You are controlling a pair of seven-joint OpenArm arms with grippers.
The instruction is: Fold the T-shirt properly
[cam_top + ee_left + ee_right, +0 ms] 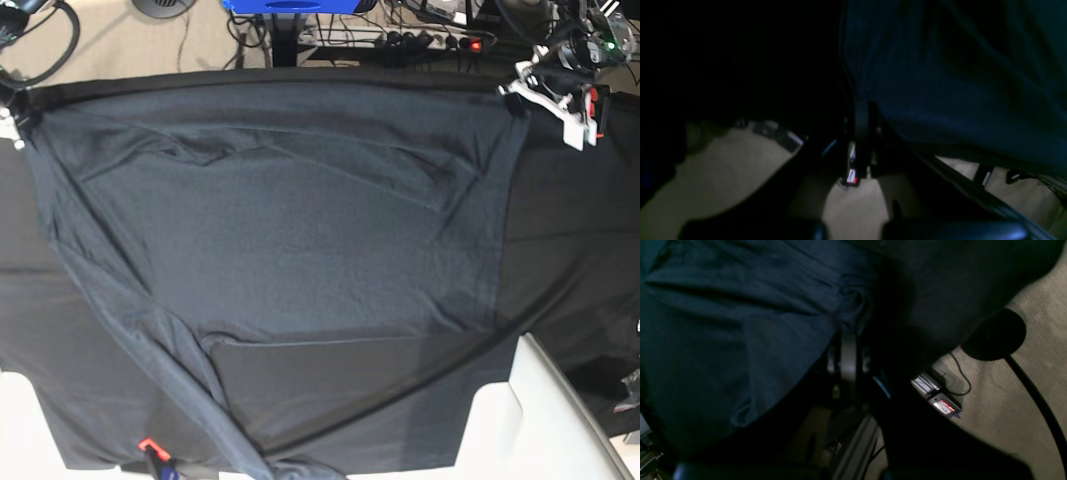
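Now, left wrist view: left gripper [858, 110] was pinched shut on the T-shirt [957, 83], cloth spreading right of its fingers. Right wrist: right gripper [848, 340] clamped shut, shirt [733, 323] trailing left. Base: T-shirt [300, 230] was stretched lengthwise between both arms, neither nearer.

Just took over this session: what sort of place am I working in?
Probably a lab or office room: beige carpet, a power strip with tangled cables, and a black-draped table holding the T-shirt.

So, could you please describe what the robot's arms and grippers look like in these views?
In the base view the left gripper has white parts, a red piece and black cabling with a green light behind. The right gripper shows only a black and white edge. Wrist views show dark, slim fingers.
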